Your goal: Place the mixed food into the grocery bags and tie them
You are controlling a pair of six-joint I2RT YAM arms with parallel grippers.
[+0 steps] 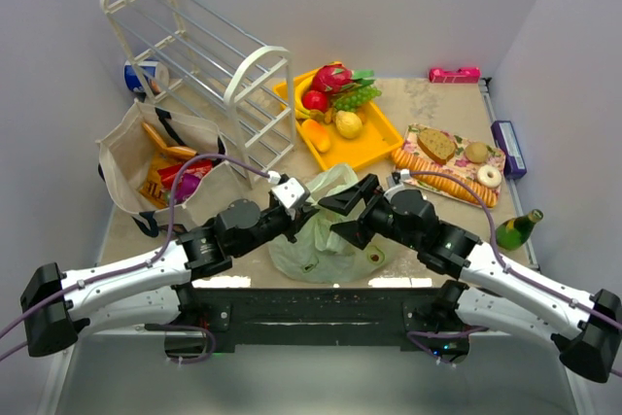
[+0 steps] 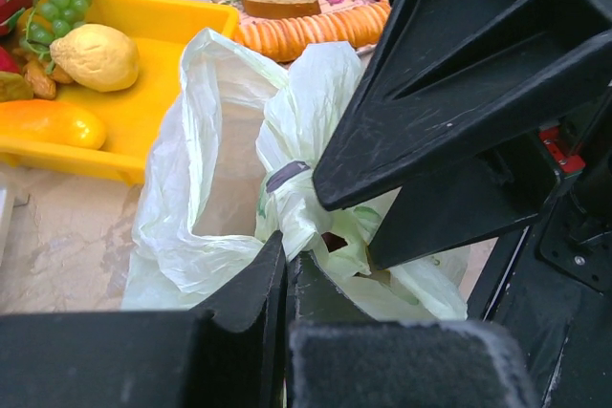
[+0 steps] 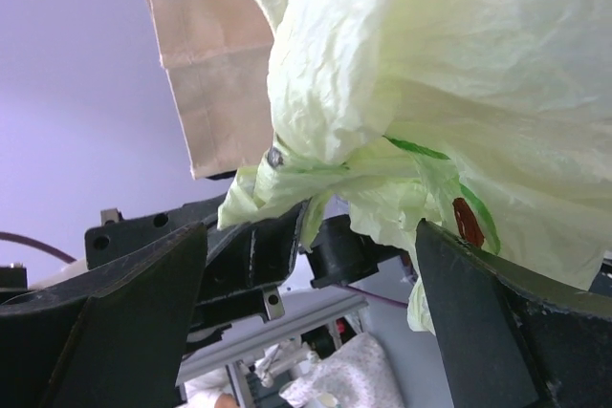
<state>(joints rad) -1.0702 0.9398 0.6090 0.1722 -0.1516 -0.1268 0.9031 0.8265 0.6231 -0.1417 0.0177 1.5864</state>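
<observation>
The left tool [image 2: 285,274] is clamped together on a twisted neck of the pale-green bag [image 1: 326,240], which lies low centre in the top view on the surface [image 1: 437,104]. The right tool [image 1: 348,213] stands wide apart around the bunched plastic, holding nothing. To tie well, it should close on 1 handle loop just beside the left pinch, not on the body, and pull gently; the film looks easy to tear. What this bag holds I cannot tell. At left, the beige tote [image 1: 121,157] holds orange chip bags [image 1: 155,187] and red and purple packets [image 1: 185,180]. The yellow tray [image 1: 367,148], upper centre, holds toy fruit [image 1: 335,94].

Pale-green bag [image 3: 449,93] cut off at top edge
</observation>
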